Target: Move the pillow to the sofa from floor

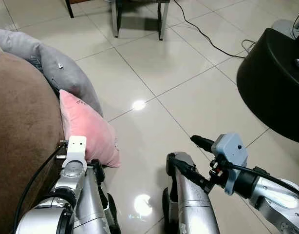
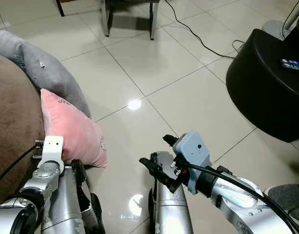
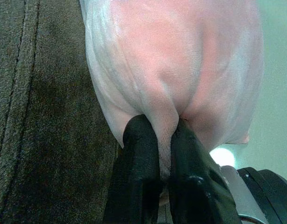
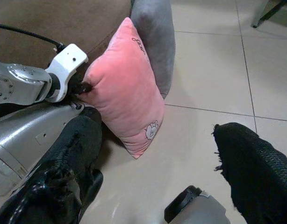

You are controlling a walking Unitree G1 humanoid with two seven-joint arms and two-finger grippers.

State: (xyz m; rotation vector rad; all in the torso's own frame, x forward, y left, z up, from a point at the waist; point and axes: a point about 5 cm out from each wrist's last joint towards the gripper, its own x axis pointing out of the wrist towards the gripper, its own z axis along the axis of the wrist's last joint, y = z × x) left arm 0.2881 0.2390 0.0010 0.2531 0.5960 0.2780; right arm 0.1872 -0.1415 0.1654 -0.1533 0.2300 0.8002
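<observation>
A pink pillow [image 1: 88, 129] stands on edge against the side of the brown sofa [image 1: 20, 126], its lower corner down by the floor tiles. My left gripper [image 3: 163, 128] is shut on a fold of the pillow's near edge; from the right wrist view it [image 4: 82, 87] bites the pillow's side. In the head views its white wrist camera [image 1: 75, 148] hides the fingers. My right gripper [image 1: 188, 153] hovers open over the floor to the pillow's right, holding nothing. Behind the pink pillow, a grey pillow [image 1: 62, 68] leans on the sofa.
A large black rounded object [image 1: 276, 83] stands at the right. A black cable [image 1: 208, 39] runs across the tiles at the back, near metal furniture legs [image 1: 140, 19]. My own silver legs [image 1: 188, 200] are below. Open tiled floor [image 1: 188, 92] lies ahead.
</observation>
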